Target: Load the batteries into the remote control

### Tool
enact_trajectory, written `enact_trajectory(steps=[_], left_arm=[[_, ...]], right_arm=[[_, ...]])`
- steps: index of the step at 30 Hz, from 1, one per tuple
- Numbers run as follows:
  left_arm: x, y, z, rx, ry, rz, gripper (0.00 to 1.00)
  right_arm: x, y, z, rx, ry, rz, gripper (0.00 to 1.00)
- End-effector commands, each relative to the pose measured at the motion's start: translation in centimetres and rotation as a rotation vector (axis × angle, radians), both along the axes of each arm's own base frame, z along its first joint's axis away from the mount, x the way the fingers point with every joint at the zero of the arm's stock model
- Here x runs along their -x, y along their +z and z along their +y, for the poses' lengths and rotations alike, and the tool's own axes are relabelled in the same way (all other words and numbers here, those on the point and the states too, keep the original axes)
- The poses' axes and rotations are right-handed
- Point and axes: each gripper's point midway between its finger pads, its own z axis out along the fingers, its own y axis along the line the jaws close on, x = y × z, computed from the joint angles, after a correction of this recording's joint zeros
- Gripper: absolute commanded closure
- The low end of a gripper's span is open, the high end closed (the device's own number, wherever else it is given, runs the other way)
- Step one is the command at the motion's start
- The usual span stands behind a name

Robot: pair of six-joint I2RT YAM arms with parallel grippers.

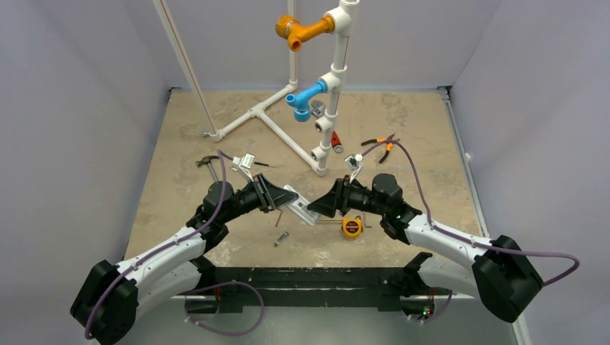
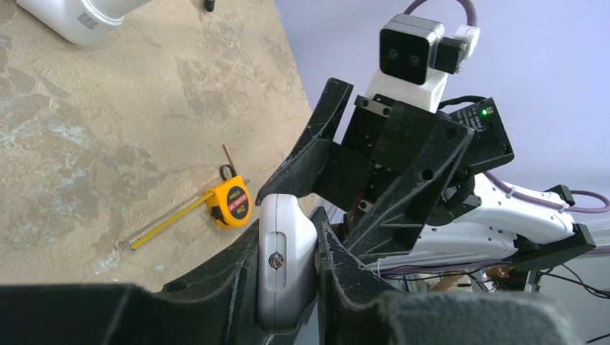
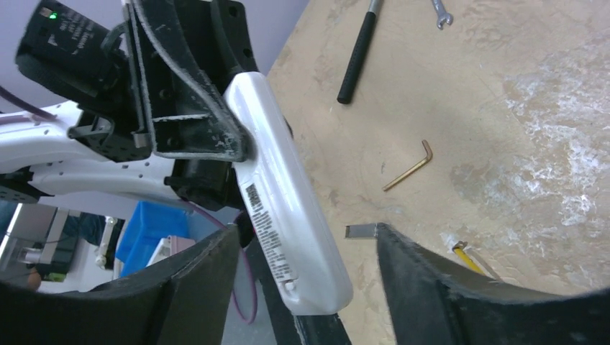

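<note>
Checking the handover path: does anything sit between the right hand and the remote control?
Nothing visible does. The remote control, clamped in the left hand, reaches into the gap between the open fingers of the right hand.

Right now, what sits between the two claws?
The remote control, clamped in the left claw, spans the gap to the open right claw; clearest in the top view.
</note>
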Motion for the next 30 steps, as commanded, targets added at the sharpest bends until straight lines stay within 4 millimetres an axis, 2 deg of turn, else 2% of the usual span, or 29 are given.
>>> enact_trajectory(steps=[1, 5, 14, 23, 27, 30], left_arm=[[-0.3, 4.1, -0.3, 0.077, -0.008, -0.106, 1.00], [-0.4, 4.4, -0.3, 0.085, -0.003, -0.114, 1.00], [-0.3, 6.3, -0.2, 0.113, -0.005, -0.163, 1.00], [0.2, 7.5, -0.3, 0.159, -0.027, -0.209, 1.00], [0.1, 7.6, -0.2, 0.162, -0.020, -0.211, 1.00], [0.1, 7.5, -0.2, 0.161, -0.019, -0.211, 1.00]], right_arm=[[-0.4, 1.7, -0.6, -0.030, -0.048, -0.071, 0.25], [0.1, 1.8, -0.8, -0.066, -0.049, -0.050, 0.15], [0.6, 2.4, 0.3, -0.183, 0.006, 0.007, 0.15], [0.5, 5.5, 0.8, -0.314, 0.029, -0.014, 0.31], [0.8, 5.7, 1.0, -0.316, 0.057, -0.018, 0.42], [0.9, 5.6, 1.1, -0.309, 0.066, -0.020, 0.45]])
